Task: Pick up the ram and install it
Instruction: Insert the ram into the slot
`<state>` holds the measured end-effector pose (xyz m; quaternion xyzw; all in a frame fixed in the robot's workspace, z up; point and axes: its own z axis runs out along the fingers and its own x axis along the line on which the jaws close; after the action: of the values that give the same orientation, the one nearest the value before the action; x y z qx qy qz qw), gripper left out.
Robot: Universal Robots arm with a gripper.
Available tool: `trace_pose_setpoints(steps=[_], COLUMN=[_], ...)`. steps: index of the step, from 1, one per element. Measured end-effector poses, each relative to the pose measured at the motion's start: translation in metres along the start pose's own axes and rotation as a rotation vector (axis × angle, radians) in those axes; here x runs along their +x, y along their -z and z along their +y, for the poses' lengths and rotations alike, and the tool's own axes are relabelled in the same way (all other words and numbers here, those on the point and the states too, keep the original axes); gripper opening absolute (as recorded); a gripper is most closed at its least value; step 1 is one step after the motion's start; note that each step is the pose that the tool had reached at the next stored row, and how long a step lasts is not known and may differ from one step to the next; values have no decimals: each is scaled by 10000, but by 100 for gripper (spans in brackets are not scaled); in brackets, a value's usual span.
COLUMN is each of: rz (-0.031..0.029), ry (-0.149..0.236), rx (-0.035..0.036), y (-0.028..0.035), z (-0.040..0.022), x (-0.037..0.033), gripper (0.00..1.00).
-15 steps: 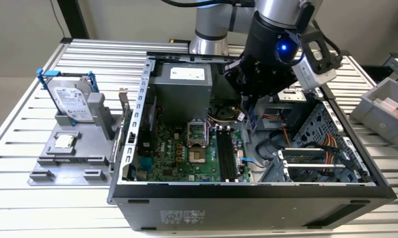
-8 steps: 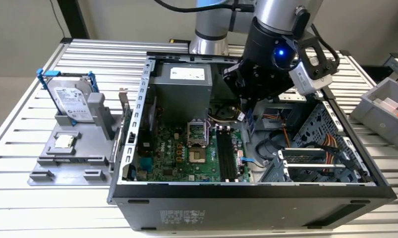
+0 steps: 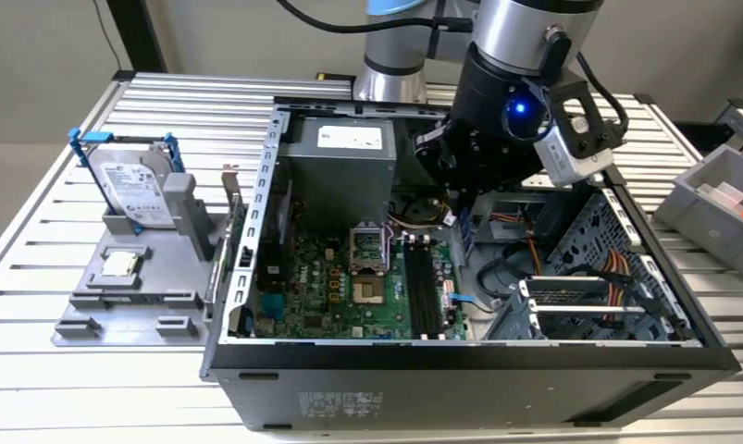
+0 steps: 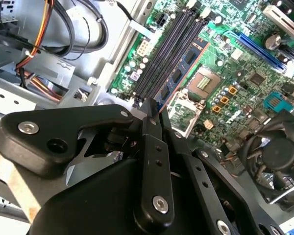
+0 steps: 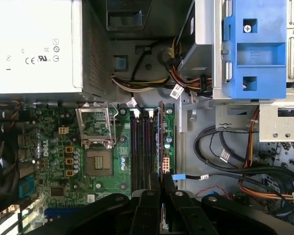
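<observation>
My gripper (image 3: 458, 202) reaches down into the open computer case (image 3: 241, 277), above the motherboard. It is shut on the ram (image 3: 466, 236), a thin bluish stick held on edge below the fingers. In the second wrist view the ram (image 4: 179, 73) runs out from the gripper (image 4: 153, 106) along the black memory slots (image 4: 161, 58), on their CPU-socket side. In the first wrist view the ram (image 5: 160, 142) shows edge-on beside the slots (image 5: 142, 147), with the gripper (image 5: 161, 188) closed around its near end. Whether it touches a slot I cannot tell.
The grey power supply (image 3: 334, 166), the CPU socket (image 3: 365, 291), a metal drive cage (image 3: 593, 305) and cable bundles (image 5: 225, 156) crowd the case. On the exterior view's left, a grey fixture (image 3: 100, 314) holds a hard drive (image 3: 137, 190) and a small chip (image 3: 119, 265). A grey bin (image 3: 717, 199) stands on the right.
</observation>
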<state>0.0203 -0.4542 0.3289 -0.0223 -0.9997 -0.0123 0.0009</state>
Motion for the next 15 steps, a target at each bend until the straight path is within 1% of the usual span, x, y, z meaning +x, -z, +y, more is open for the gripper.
trace_pose_setpoints(steps=[15], rz=[-13], ry=[-543], rx=[-2], y=[-124], z=[-3], x=[0], gripper=[0])
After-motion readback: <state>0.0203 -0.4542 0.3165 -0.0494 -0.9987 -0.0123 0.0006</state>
